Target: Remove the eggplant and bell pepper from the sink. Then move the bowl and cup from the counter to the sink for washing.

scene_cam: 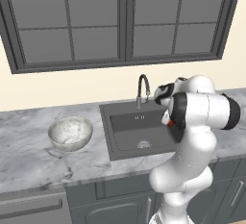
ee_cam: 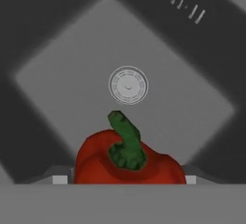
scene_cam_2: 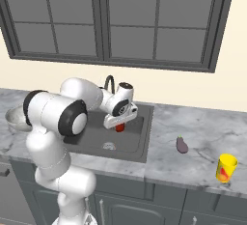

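Arm bent low over the sink [scene_cam_2: 140, 144]; gripper [scene_cam_2: 120, 126] jaws clasp the bell pepper [ee_cam: 129, 163], raised above the drain [ee_cam: 128, 85].

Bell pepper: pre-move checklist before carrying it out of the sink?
1. Bell pepper sits between the pincer fingers: ok, seen in the hand view with its stem up.
2. Firm grip on the pepper: cannot tell, the contact points are hidden.
3. Pepper lifted clear of the sink floor: ok, the drain lies well below it.
4. Eggplant already out, lying on the counter: ok.
5. Set-down room on the counter between eggplant and sink: ok, bare marble.
6. Yellow cup and bowl moved to the sink: not ok, both remain on the counter.
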